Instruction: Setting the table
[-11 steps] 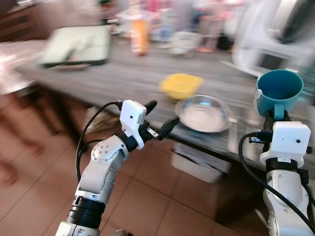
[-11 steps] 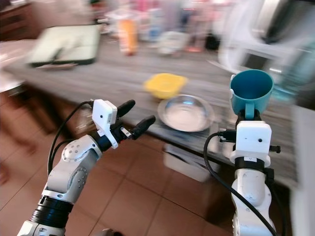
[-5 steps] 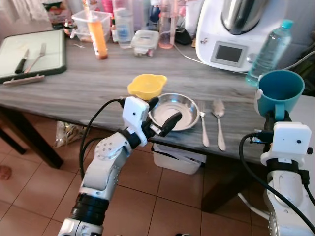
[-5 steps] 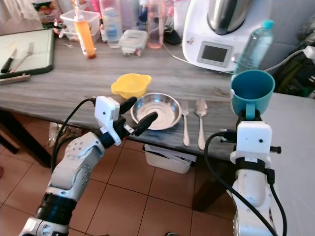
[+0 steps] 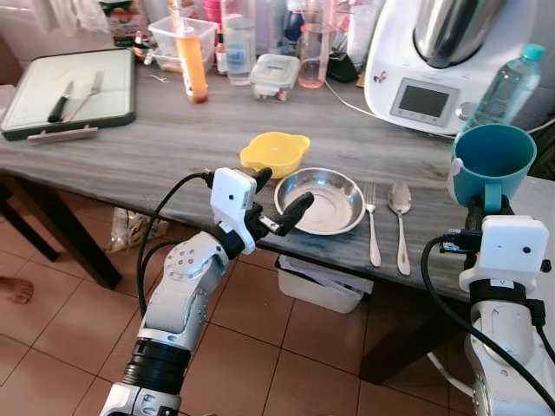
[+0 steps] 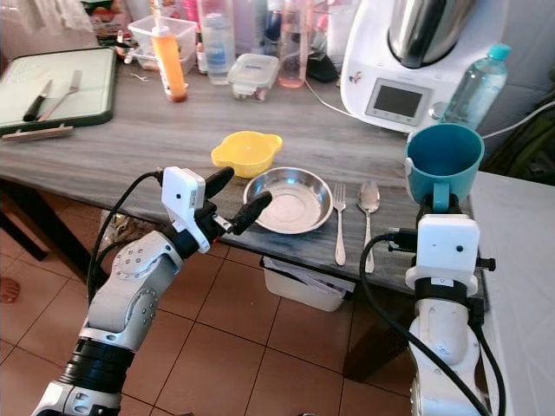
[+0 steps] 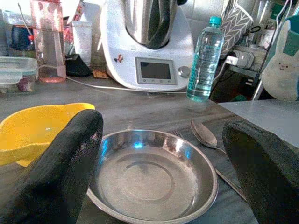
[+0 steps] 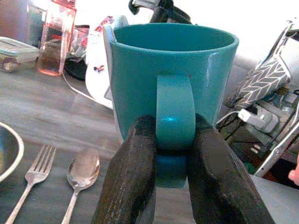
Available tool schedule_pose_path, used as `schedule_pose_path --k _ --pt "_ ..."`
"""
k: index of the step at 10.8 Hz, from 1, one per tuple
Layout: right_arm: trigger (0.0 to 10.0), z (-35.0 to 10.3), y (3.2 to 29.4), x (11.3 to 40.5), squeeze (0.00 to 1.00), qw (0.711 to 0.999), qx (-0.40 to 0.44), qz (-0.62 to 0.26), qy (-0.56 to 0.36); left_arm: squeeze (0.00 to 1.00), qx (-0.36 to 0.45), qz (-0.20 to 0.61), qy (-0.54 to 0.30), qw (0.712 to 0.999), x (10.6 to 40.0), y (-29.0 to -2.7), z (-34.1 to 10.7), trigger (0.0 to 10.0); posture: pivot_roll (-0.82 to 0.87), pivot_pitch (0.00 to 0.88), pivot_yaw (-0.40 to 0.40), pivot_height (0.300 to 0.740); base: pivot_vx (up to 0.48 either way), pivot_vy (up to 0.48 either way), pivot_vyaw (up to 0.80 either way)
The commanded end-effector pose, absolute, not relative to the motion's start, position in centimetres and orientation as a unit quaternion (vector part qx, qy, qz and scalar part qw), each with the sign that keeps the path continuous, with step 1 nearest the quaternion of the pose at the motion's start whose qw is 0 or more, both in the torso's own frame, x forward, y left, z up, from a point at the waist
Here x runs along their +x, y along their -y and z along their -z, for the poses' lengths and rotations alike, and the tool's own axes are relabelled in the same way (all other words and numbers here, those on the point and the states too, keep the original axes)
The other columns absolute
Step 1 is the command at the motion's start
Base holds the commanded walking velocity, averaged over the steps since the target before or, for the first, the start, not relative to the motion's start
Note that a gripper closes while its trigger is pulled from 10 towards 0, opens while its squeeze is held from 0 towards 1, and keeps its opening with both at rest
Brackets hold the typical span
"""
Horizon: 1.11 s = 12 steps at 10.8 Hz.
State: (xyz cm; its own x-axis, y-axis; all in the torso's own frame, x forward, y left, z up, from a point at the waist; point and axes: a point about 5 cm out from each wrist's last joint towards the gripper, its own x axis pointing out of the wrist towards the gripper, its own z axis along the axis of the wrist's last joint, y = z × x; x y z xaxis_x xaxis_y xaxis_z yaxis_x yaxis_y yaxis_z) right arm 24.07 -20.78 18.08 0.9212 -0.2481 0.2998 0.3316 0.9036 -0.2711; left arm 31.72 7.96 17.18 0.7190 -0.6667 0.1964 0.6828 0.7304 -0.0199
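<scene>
A teal mug (image 5: 492, 160) stands upright in the air at the table's right end, with my right gripper (image 8: 169, 161) shut on its handle. On the grey wooden table (image 5: 156, 143) lie a steel plate (image 5: 319, 201), a fork (image 5: 372, 230) and a spoon (image 5: 401, 217) side by side near the front edge. A yellow bowl (image 5: 274, 153) sits just behind the plate on its left. My left gripper (image 5: 278, 198) is open, hovering at the plate's front left rim with nothing between its fingers.
A white kitchen machine (image 5: 434, 52) and a water bottle (image 5: 510, 82) stand at the back right. Bottles and containers (image 5: 225, 43) line the back. A green board with a knife and fork (image 5: 74, 91) lies far left. A plastic box (image 5: 316, 282) sits under the table on the tiled floor.
The camera swung from a blurred view to a steady one of the table. My left gripper has stayed open near the plate's rim. The right gripper still holds the mug up.
</scene>
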Motion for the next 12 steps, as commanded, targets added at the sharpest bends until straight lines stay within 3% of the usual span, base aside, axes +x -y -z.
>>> schedule_pose_path --k 1,12 --pt "10.0 -18.68 20.97 23.77 0.0 0.964 -0.165 0.154 0.14 0.0 -0.04 0.371 0.098 0.922 31.7 -7.8 -17.56 10.0 0.07 0.108 -0.018 0.74 0.0 0.0 0.0" --pt "10.0 -18.73 21.12 23.56 0.0 0.963 -0.172 0.155 0.14 0.0 -0.034 0.371 0.1 0.923 31.66 -7.68 -17.47 10.0 0.06 0.111 -0.021 0.74 0.263 0.0 0.0"
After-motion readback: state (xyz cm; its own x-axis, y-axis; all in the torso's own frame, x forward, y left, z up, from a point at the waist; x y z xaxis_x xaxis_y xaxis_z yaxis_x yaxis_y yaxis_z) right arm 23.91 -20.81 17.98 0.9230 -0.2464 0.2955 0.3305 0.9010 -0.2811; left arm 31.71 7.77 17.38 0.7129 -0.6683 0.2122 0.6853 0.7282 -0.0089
